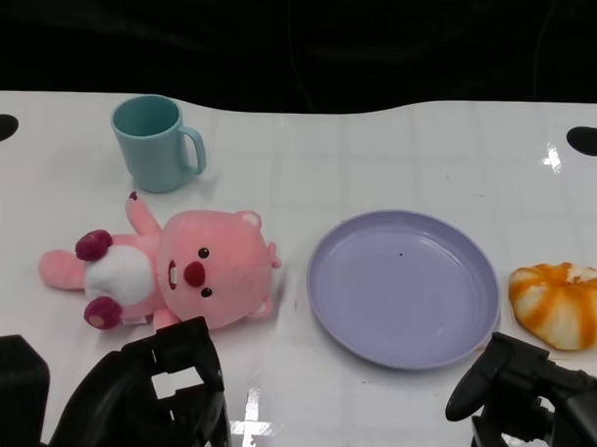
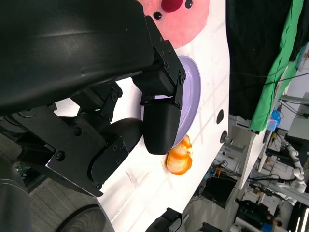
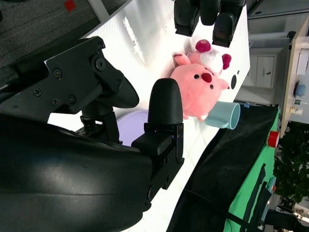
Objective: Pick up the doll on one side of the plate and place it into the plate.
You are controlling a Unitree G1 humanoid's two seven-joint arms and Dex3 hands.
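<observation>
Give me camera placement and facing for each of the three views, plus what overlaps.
Head view: high on the robot, looking down at the table; shows pink doll, purple plate, teal mug, left hand, right hand.
Left wrist view: behind the left hand, facing plate and orange-white toy.
Right wrist view: behind the right hand, facing doll, mug, left hand.
All three share doll and plate.
</observation>
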